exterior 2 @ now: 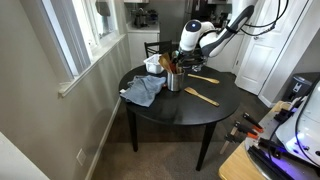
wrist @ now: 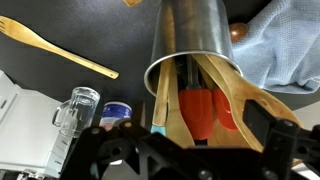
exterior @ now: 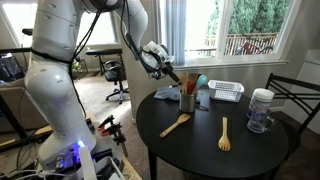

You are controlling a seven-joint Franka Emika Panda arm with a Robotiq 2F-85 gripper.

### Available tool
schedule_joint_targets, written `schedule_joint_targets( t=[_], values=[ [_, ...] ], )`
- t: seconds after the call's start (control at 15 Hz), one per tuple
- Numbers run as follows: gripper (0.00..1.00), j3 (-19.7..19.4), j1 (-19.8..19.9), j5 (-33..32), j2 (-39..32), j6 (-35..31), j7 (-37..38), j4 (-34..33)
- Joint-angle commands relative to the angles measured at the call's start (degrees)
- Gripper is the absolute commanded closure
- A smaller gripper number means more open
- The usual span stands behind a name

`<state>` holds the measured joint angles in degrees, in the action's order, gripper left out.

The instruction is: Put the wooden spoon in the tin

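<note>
The grey metal tin (exterior: 187,102) stands near the table's middle, also in an exterior view (exterior 2: 174,83). In the wrist view its mouth (wrist: 190,60) faces me, holding wooden utensils and two orange spatulas. The wooden spoon (wrist: 160,105), light wood, leans inside the tin at its right wall. My gripper (wrist: 190,145) hovers just above the utensil tops, fingers spread wide to either side and open. It shows above the tin in both exterior views (exterior: 172,74) (exterior 2: 183,55).
A plain wooden spoon (exterior: 175,125) and a wooden fork (exterior: 224,134) lie on the round black table (exterior: 250,150). A glass jar (exterior: 260,110) and white basket (exterior: 227,91) stand behind. A blue cloth (exterior 2: 144,91) lies beside the tin.
</note>
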<state>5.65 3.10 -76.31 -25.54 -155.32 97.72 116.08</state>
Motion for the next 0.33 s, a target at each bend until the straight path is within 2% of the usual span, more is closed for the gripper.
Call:
schedule_joint_targets(
  t=[0.0, 0.27],
  values=[
    [0.00, 0.06, 0.00, 0.27, 0.35, 0.04, -0.47, 0.31],
    [0.00, 0.09, 0.00, 0.28, 0.50, 0.12, -0.50, 0.51]
  ],
)
